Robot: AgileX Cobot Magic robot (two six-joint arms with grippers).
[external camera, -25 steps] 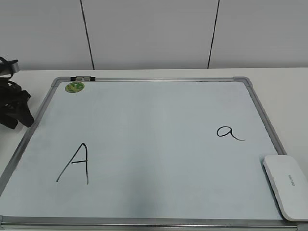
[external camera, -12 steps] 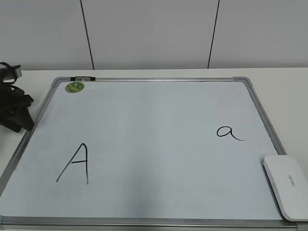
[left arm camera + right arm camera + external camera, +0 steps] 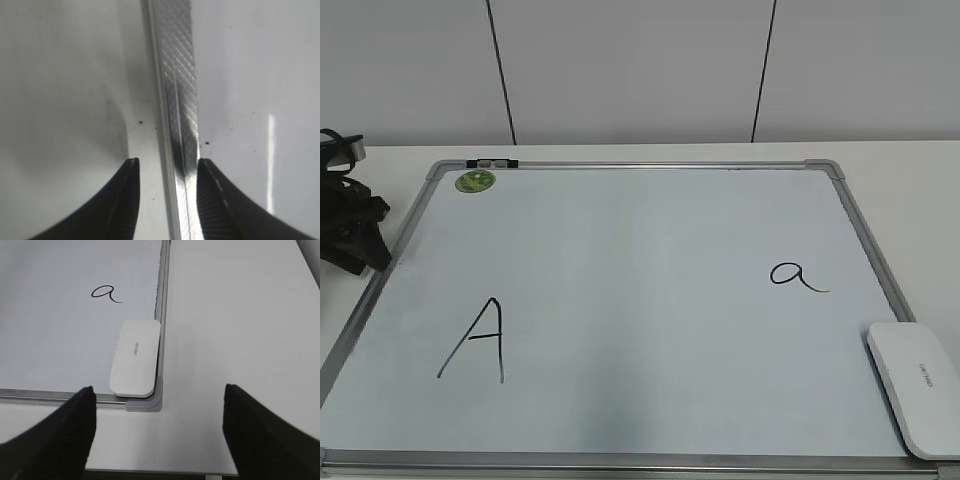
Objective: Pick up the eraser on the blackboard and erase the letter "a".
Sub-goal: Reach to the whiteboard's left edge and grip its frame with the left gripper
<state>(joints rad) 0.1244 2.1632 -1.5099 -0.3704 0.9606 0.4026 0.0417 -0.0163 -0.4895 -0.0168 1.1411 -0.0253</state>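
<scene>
The blackboard (image 3: 640, 300) is a white board in a silver frame, lying flat on the table. The eraser (image 3: 917, 388) lies flat in its near right corner, and shows in the right wrist view (image 3: 135, 357). The small letter "a" (image 3: 798, 275) is written just beyond the eraser, also seen from the right wrist (image 3: 106, 292). My right gripper (image 3: 157, 390) is open and empty, held above the table short of the board's corner. My left gripper (image 3: 167, 162) is part shut and empty, low over the board's left frame rail (image 3: 177, 100). It shows as a black mass (image 3: 350, 235) at the left edge.
A large capital "A" (image 3: 475, 340) is written on the board's near left. A round green sticker (image 3: 475, 181) and a small black clip (image 3: 492, 163) sit at the far left corner. White table (image 3: 240, 340) surrounds the board; a panelled wall stands behind.
The left arm shifted slightly at the board's left edge a second ago and has since held still. The eraser, board and letters have not moved.
</scene>
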